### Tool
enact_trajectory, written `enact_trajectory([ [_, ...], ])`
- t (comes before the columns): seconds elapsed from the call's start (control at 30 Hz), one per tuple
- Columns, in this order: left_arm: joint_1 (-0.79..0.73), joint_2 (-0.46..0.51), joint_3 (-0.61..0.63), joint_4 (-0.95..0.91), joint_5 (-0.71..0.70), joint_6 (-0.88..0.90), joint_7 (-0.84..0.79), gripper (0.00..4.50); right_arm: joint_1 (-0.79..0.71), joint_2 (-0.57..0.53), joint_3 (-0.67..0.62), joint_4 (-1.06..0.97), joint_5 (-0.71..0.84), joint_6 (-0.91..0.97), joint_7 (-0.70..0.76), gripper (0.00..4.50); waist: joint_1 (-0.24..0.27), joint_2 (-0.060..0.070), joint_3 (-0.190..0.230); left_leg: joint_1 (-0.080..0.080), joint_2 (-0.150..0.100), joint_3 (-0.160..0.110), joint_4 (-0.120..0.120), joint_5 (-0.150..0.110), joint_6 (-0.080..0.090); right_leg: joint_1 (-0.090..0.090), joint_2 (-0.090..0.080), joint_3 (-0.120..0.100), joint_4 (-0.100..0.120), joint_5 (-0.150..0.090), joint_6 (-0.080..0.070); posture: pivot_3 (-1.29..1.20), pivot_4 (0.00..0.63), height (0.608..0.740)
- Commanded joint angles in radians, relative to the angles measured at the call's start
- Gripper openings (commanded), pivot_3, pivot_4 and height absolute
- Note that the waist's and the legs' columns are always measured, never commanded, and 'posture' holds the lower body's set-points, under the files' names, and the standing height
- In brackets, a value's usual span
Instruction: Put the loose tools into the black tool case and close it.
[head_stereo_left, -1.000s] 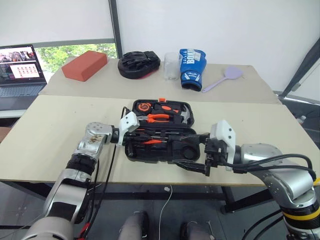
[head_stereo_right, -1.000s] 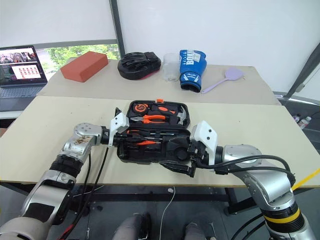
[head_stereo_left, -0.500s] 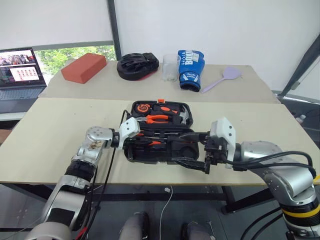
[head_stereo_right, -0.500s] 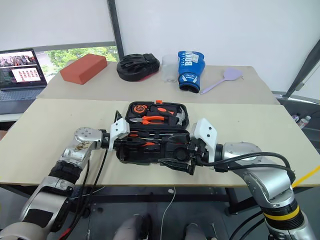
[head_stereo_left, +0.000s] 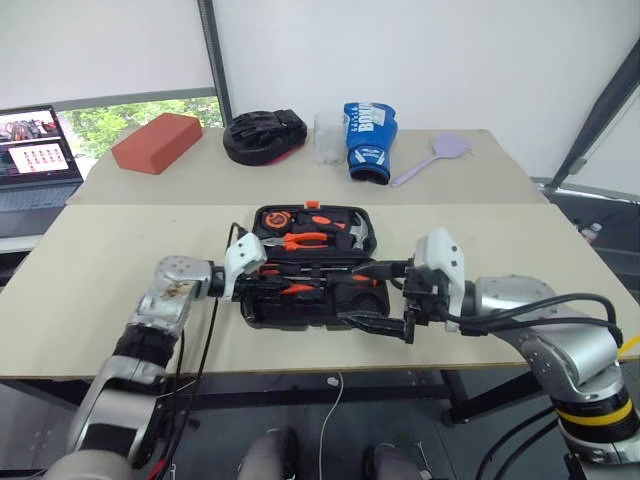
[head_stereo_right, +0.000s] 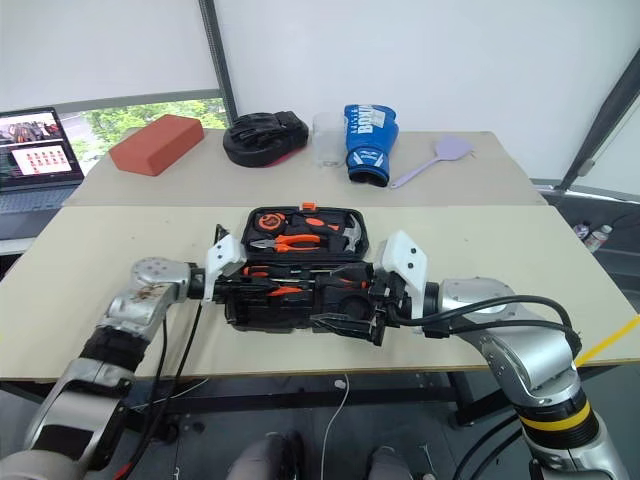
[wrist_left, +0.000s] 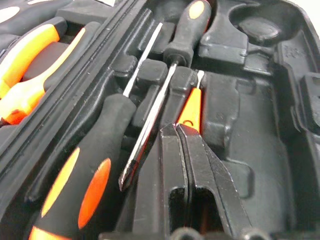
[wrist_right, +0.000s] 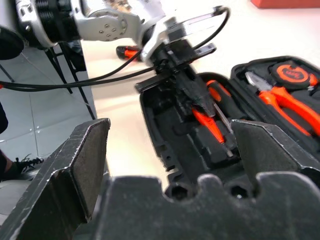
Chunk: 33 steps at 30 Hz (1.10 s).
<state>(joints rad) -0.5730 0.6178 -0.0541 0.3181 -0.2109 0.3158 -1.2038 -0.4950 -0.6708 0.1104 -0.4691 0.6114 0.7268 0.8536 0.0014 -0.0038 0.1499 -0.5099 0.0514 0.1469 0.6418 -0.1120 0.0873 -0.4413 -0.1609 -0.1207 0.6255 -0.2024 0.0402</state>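
The black tool case lay open on the tabletop, screwdrivers nested in its near half. The left gripper hovered inside it, fingers nearly together; the right gripper waited beside the case, fingers wide apart.

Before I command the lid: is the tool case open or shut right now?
Open. The black tool case lies spread flat, both halves showing pliers and screwdrivers in recesses.

In the left wrist view, the big orange-and-black-handled screwdriver is cut off at the frame edge, as are the orange-handled pliers. The slim orange tester screwdriver disappears behind the black left gripper. The laptop is cropped; its screen is unreadable.
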Motion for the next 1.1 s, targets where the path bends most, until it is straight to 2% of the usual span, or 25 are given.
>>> enact_trajectory([
  [0.03, 0.131, 0.105, 0.252, -0.283, -0.146, 0.189, 0.097, 1.97, -0.077, 0.041, 0.012, 0.051, 0.010, -0.023, 0.038, 4.50, -0.006, -0.001, 0.001, 0.000, 0.000, 0.000, 0.000, 0.000, 0.000, 0.000, 0.000, 0.000, 0.001, 0.000, -0.002, 0.00, 0.150, 0.718],
  [0.1, 0.224, 0.141, 0.354, -0.394, -0.189, 0.257, 0.147, 2.73, -0.097, 0.051, 0.026, 0.072, 0.014, -0.028, 0.072, 4.50, -0.005, -0.001, 0.001, 0.000, 0.000, -0.001, -0.001, -0.001, -0.001, -0.001, 0.000, -0.001, 0.001, 0.001, -0.002, 0.00, 0.150, 0.718],
  [0.17, 0.403, 0.181, 0.476, -0.479, -0.165, 0.250, 0.168, 3.46, -0.114, 0.057, 0.053, 0.097, -0.002, -0.047, 0.113, 4.50, 0.001, -0.001, 0.001, 0.000, -0.002, -0.001, -0.001, -0.002, -0.001, 0.000, -0.001, -0.001, 0.001, 0.000, -0.001, 0.00, 0.150, 0.718],
  [0.27, 0.613, 0.212, 0.620, -0.509, -0.134, 0.227, 0.186, 4.42, -0.129, 0.058, 0.080, 0.124, -0.015, -0.068, 0.171, 4.50, 0.001, 0.000, 0.002, 0.000, -0.003, 0.001, -0.001, -0.005, -0.001, 0.001, -0.003, 0.000, -0.001, -0.001, -0.003, 0.00, 0.150, 0.718],
  [0.4, 0.729, 0.242, 0.709, -0.506, -0.156, 0.251, 0.196, 4.42, -0.138, 0.063, 0.093, 0.147, -0.024, -0.083, 0.215, 4.50, 0.030, -0.002, 0.001, -0.002, -0.002, 0.001, -0.004, -0.003, -0.004, -0.003, -0.003, 0.000, 0.000, -0.002, -0.003, 0.00, 0.150, 0.718],
  [0.47, 0.773, 0.265, 0.721, -0.489, -0.128, 0.224, 0.194, 4.42, -0.145, 0.069, 0.106, 0.161, -0.041, -0.100, 0.229, 4.50, 0.044, -0.011, -0.004, -0.007, -0.001, 0.017, -0.022, 0.001, -0.011, -0.017, -0.003, 0.009, 0.010, 0.001, -0.009, 0.00, 0.150, 0.718],
  [0.5, 0.778, 0.279, 0.710, -0.485, -0.119, 0.214, 0.195, 4.42, -0.147, 0.073, 0.111, 0.166, -0.049, -0.107, 0.230, 4.50, 0.050, -0.014, -0.006, -0.008, -0.002, 0.028, -0.039, 0.007, -0.020, -0.020, 0.001, 0.010, 0.030, -0.006, -0.016, 0.00, 0.150, 0.718],
  [0.53, 0.769, 0.291, 0.695, -0.483, -0.119, 0.217, 0.200, 4.42, -0.149, 0.077, 0.114, 0.170, -0.056, -0.112, 0.231, 4.50, 0.052, -0.017, -0.007, 0.001, -0.005, 0.043, -0.057, 0.017, -0.036, -0.023, 0.013, 0.006, 0.047, -0.028, -0.032, 0.00, 0.150, 0.718],
  [0.57, 0.734, 0.303, 0.668, -0.475, -0.127, 0.240, 0.210, 4.42, -0.149, 0.081, 0.114, 0.169, -0.059, -0.113, 0.229, 4.50, 0.056, -0.018, -0.006, 0.008, -0.008, 0.053, -0.067, 0.024, -0.046, -0.031, 0.011, 0.012, 0.043, -0.039, -0.042, 0.00, 0.150, 0.718],
  [0.6, 0.697, 0.314, 0.640, -0.465, -0.135, 0.260, 0.217, 4.42, -0.150, 0.084, 0.114, 0.167, -0.061, -0.112, 0.228, 4.50, 0.063, -0.013, -0.004, 0.010, -0.007, 0.047, -0.058, 0.027, -0.059, -0.031, -0.011, 0.015, 0.039, -0.039, -0.045, 0.00, 0.150, 0.718],
  [0.63, 0.657, 0.325, 0.605, -0.449, -0.138, 0.280, 0.222, 4.42, -0.149, 0.087, 0.113, 0.162, -0.062, -0.110, 0.225, 4.50, 0.062, -0.005, -0.002, 0.009, -0.008, 0.027, -0.040, 0.023, -0.080, -0.022, -0.016, 0.004, 0.039, -0.039, -0.046, 0.00, 0.150, 0.718],
  [0.67, 0.608, 0.338, 0.556, -0.426, -0.134, 0.297, 0.220, 4.42, -0.146, 0.089, 0.111, 0.153, -0.063, -0.107, 0.220, 4.50, 0.062, -0.002, -0.001, 0.008, -0.008, 0.005, -0.022, 0.014, -0.067, -0.012, -0.016, -0.012, 0.039, -0.040, -0.045, 0.00, 0.150, 0.718],
  [0.7, 0.560, 0.349, 0.507, -0.396, -0.119, 0.303, 0.220, 4.42, -0.142, 0.089, 0.109, 0.143, -0.065, -0.105, 0.215, 4.50, 0.059, 0.001, -0.001, 0.005, -0.007, -0.011, -0.012, 0.001, -0.047, -0.002, -0.016, -0.026, 0.039, -0.044, -0.037, 0.00, 0.150, 0.718],
  [0.73, 0.515, 0.358, 0.462, -0.361, -0.101, 0.308, 0.226, 4.42, -0.138, 0.089, 0.107, 0.134, -0.068, -0.104, 0.210, 4.50, 0.057, 0.004, 0.001, 0.004, -0.007, -0.022, -0.008, -0.006, -0.035, 0.006, -0.010, -0.033, 0.031, -0.042, -0.032, 0.00, 0.150, 0.718],
  [0.77, 0.484, 0.364, 0.433, -0.335, -0.090, 0.310, 0.231, 4.42, -0.135, 0.089, 0.106, 0.129, -0.071, -0.103, 0.207, 4.50, 0.053, 0.003, 0.000, 0.001, -0.010, -0.026, -0.010, -0.009, -0.030, 0.008, 0.011, -0.032, 0.022, -0.037, -0.022, 0.00, 0.150, 0.718],
  [0.8, 0.445, 0.365, 0.400, -0.303, -0.074, 0.308, 0.241, 4.42, -0.130, 0.087, 0.105, 0.122, -0.074, -0.104, 0.203, 4.50, 0.048, 0.000, -0.001, 0.000, -0.015, -0.026, -0.012, -0.009, -0.029, 0.006, 0.016, -0.028, 0.020, -0.036, -0.021, 0.00, 0.150, 0.718],
  [0.83, 0.398, 0.363, 0.358, -0.265, -0.062, 0.314, 0.240, 4.42, -0.123, 0.084, 0.104, 0.112, -0.078, -0.105, 0.198, 4.50, 0.042, -0.005, -0.004, 0.000, -0.020, -0.025, -0.017, -0.009, -0.029, 0.003, 0.020, -0.022, 0.030, -0.033, -0.018, 0.00, 0.150, 0.718],
  [0.87, 0.358, 0.363, 0.322, -0.232, -0.054, 0.314, 0.237, 4.42, -0.117, 0.080, 0.101, 0.104, -0.082, -0.104, 0.194, 4.50, 0.039, -0.008, -0.006, 0.003, -0.023, -0.020, -0.018, -0.007, -0.032, -0.001, 0.039, -0.007, 0.037, -0.039, -0.028, 0.00, 0.150, 0.718],
  [0.9, 0.322, 0.362, 0.286, -0.196, -0.043, 0.315, 0.231, 4.42, -0.110, 0.078, 0.098, 0.095, -0.084, -0.101, 0.188, 4.50, 0.039, -0.009, -0.005, 0.008, -0.028, -0.016, -0.020, -0.007, -0.032, -0.002, 0.042, 0.003, 0.035, -0.045, -0.035, 0.00, 0.150, 0.718],
  [0.97, 0.281, 0.364, 0.230, -0.153, -0.028, 0.314, 0.210, 4.42, -0.100, 0.075, 0.094, 0.085, -0.089, -0.097, 0.179, 4.50, 0.035, -0.010, -0.005, 0.014, -0.029, -0.010, -0.027, -0.006, -0.033, 0.000, 0.030, 0.005, 0.032, -0.046, -0.039, 0.00, 0.150, 0.718],
  [1.03, 0.264, 0.366, 0.196, -0.132, -0.021, 0.304, 0.191, 4.42, -0.095, 0.072, 0.091, 0.080, -0.091, -0.096, 0.172, 4.50, 0.026, -0.010, -0.006, 0.016, -0.024, -0.009, -0.025, -0.005, -0.034, 0.003, 0.031, 0.006, 0.031, -0.047, -0.040, 0.00, 0.150, 0.718],
  [1.1, 0.244, 0.362, 0.169, -0.111, -0.020, 0.333, 0.184, 4.42, -0.090, 0.072, 0.086, 0.075, -0.091, -0.091, 0.161, 4.50, 0.013, -0.010, -0.006, 0.016, -0.021, -0.006, -0.019, -0.010, -0.025, 0.007, 0.032, 0.003, 0.031, -0.047, -0.040, 0.00, 0.150, 0.718],
])
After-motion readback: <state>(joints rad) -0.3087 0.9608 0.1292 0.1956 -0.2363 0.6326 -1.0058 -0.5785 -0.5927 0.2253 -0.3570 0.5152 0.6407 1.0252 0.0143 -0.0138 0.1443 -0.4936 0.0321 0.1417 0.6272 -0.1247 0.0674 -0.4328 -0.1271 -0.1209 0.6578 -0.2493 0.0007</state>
